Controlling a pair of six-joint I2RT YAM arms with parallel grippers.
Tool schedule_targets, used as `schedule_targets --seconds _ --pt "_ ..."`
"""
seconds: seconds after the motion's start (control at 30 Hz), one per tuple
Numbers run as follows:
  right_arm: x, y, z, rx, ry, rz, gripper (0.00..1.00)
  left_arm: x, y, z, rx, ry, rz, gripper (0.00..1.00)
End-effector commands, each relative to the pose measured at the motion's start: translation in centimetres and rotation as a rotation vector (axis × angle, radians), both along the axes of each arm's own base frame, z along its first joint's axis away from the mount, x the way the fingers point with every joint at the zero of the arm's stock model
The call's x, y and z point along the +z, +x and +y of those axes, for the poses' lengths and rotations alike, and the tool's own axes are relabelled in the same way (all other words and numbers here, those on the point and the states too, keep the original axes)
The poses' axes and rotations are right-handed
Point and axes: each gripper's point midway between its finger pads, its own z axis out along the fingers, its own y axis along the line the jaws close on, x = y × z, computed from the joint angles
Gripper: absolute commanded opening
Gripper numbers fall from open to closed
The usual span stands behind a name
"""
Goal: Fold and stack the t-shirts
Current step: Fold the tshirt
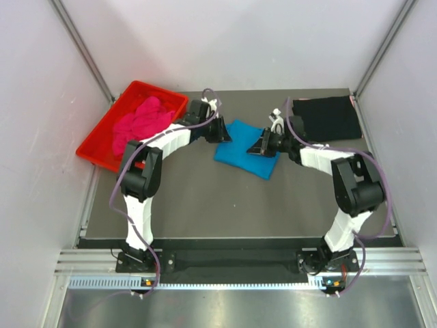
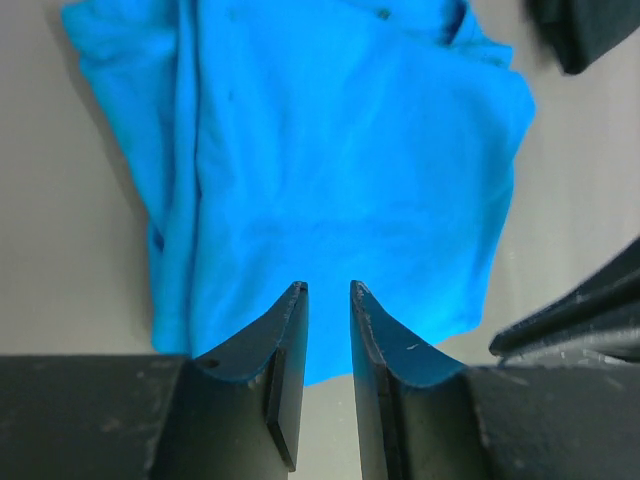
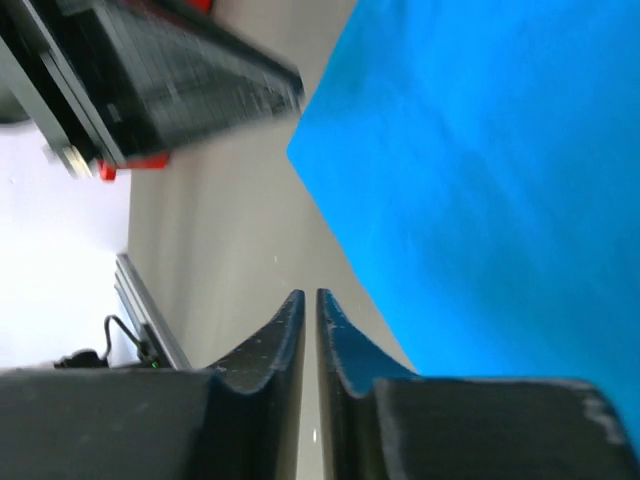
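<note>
Your left hand [image 2: 328, 290] hovers at the far left edge of the turquoise-blue t-shirt [image 1: 239, 156], which lies folded in the middle of the surface [image 1: 205, 198]; its fingers are a narrow gap apart with nothing between them. Your right hand [image 3: 310, 295] is at the shirt's right side, just above the cloth, fingers almost together and gripping nothing. The black t-shirt [image 1: 328, 117] lies flat at the far right, and the magenta-pink t-shirt [image 1: 140, 123] sits crumpled in the red tray [image 1: 95, 147] at the far left.
</note>
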Motion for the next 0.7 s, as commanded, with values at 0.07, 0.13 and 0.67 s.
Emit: schedule_targets --seconds 0.07,0.13,0.67 --pt "-2.3 1.3 2.1 0.019 0.057 0.050 0.07 -4.0 -0.9 1.6 0.063 0.058 0.071 0.29" --pt "-4.5 0.8 1.7 0.015 0.040 0.077 0.07 -6.2 -0.8 2.7 0.094 0.096 0.114 0.29" --pt "-0.4 0.7 -3.1 -0.091 -0.033 -0.010 0.14 3.2 3.9 2.0 0.014 -0.110 -0.049 0.29"
